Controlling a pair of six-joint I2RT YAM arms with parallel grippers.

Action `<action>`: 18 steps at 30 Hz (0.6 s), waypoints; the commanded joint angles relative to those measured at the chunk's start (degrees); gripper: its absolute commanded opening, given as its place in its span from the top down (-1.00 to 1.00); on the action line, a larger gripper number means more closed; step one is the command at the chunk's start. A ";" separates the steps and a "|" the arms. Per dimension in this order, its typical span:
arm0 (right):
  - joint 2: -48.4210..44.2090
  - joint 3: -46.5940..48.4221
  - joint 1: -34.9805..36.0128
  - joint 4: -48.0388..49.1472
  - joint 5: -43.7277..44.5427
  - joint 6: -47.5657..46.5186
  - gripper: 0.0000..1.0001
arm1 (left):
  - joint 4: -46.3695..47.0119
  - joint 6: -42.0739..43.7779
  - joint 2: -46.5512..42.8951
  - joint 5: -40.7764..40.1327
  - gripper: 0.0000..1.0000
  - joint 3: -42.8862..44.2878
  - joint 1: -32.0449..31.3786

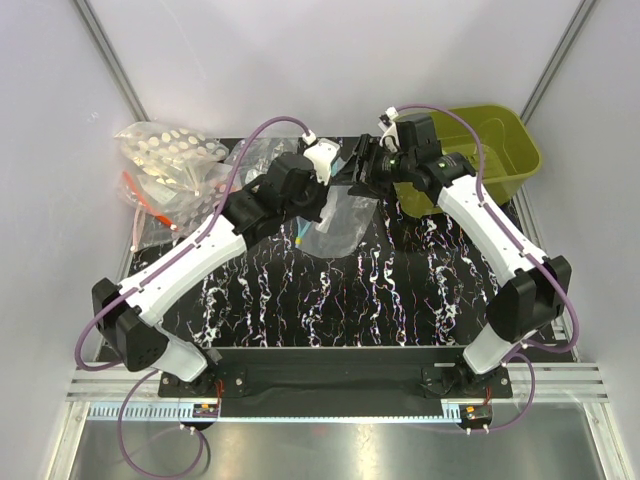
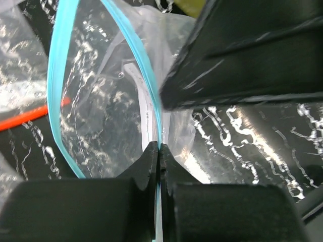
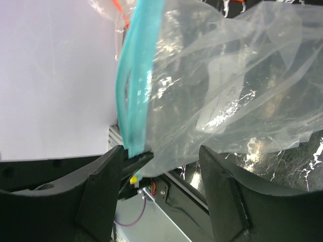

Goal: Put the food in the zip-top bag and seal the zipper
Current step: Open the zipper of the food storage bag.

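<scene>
Zip-top bag (image 1: pixel 340 228), mouth gaping: left gripper (image 2: pixel 159 149) is clamping the zipper (image 2: pixel 56 75) at one end, the strip running lengthwise away from it; right gripper (image 3: pixel 161 154) is hovering spread, straddling the bag.

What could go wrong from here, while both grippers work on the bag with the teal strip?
1. The left gripper pinches only the narrow zipper, so the zip-top bag may slip out.
2. The right gripper is open around loose film. If it closes, it could catch film rather than the strip.
3. No food shows inside the bag in any view, so sealing now might leave it empty.
</scene>
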 commanded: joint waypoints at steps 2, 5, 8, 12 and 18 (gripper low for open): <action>0.40 2.20 0.71 -0.53 4.27 1.67 -0.38 | 3.00 -0.01 1.33 3.79 1.00 3.84 -0.75; 1.19 3.34 0.80 -1.07 5.15 1.58 -0.40 | 3.18 0.61 2.12 3.79 1.00 4.28 -1.63; 0.93 3.87 0.89 -1.15 6.99 1.49 -0.40 | 1.60 1.40 3.70 2.65 1.00 6.03 -2.59; 3.73 7.64 1.15 -7.39 9.63 -0.78 -0.21 | 2.04 1.49 3.36 0.81 1.00 6.56 -3.47; 1.80 5.89 1.15 -7.40 11.31 -2.02 0.60 | -0.69 0.87 3.71 -2.80 0.76 7.45 -3.48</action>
